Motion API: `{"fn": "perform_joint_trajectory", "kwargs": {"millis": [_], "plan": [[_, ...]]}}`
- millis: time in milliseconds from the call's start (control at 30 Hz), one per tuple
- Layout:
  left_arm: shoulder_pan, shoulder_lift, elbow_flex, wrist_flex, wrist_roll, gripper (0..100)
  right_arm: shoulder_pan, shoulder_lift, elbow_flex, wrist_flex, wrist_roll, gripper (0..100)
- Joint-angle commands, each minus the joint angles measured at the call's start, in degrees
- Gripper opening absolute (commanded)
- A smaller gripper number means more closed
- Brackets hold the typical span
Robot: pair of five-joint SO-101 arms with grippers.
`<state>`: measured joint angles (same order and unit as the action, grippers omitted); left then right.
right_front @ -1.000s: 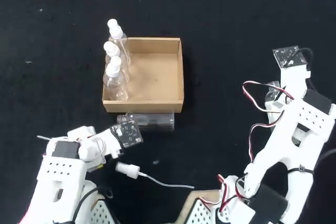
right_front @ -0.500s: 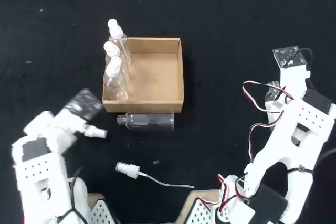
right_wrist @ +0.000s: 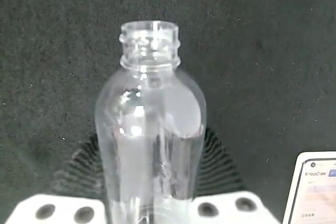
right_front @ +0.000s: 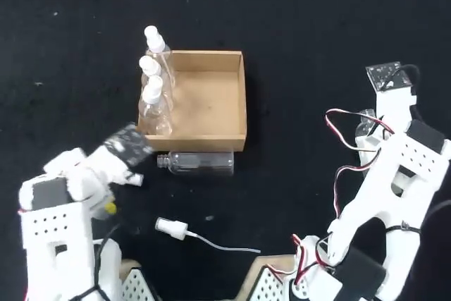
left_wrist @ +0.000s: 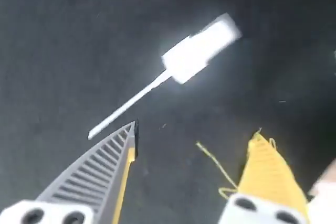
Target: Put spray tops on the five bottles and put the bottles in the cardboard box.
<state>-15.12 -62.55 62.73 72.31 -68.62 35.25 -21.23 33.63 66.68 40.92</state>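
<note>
the left end effector [left_wrist: 194, 132] is spread wide and holds nothing. a white spray top [left_wrist: 197, 51] with a thin tube lies on the black surface [left_wrist: 63, 35] just beyond its tips. the right end effector [right_wrist: 152, 169] is clamped on a clear bottle [right_wrist: 152, 119] with an open threaded neck. three capped bottles [right_front: 155, 100] stand inside the cardboard box [right_front: 243, 103] along one wall. an uncapped bottle [right_front: 197, 163] lies just beside the box, and a second spray top [right_front: 173, 228] lies nearer the arms.

The cardboard box [right_front: 211, 103] sits left of the table's centre. Three capped bottles [right_front: 156, 96] stand in it along its left wall. The lying bottle [right_front: 197, 163] rests just before its near wall. A spray top [right_front: 173, 228] lies nearer the table's near edge. The fifth bottle [right_wrist: 152, 129] is near the right edge.
</note>
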Motion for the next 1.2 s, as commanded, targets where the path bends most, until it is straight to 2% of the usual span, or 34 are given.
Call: {"fn": "perform_joint_trajectory", "kwargs": {"millis": [0, 267, 600, 900, 1167], "plan": [[6.02, 0.18, -3.38, 0.0, -0.97, 23, -0.7, -3.12, -0.31, 2.29, -0.26, 1.1], [7.6, 1.14, 4.09, -14.95, -0.88, 23, -1.05, -3.3, -0.66, 3.16, -0.26, 1.1], [7.43, 20.84, -6.9, -15.91, -0.88, 23, -0.97, -3.3, -0.66, 3.08, -0.26, 1.1], [7.87, 30.68, -11.91, -16.18, -2.29, 23, -0.79, -3.3, -0.66, 3.08, -0.26, 1.1], [7.16, 35.69, -8.48, -24.97, -3.34, 23, -0.7, -3.3, -0.66, 3.08, -0.26, 1.1]]}}
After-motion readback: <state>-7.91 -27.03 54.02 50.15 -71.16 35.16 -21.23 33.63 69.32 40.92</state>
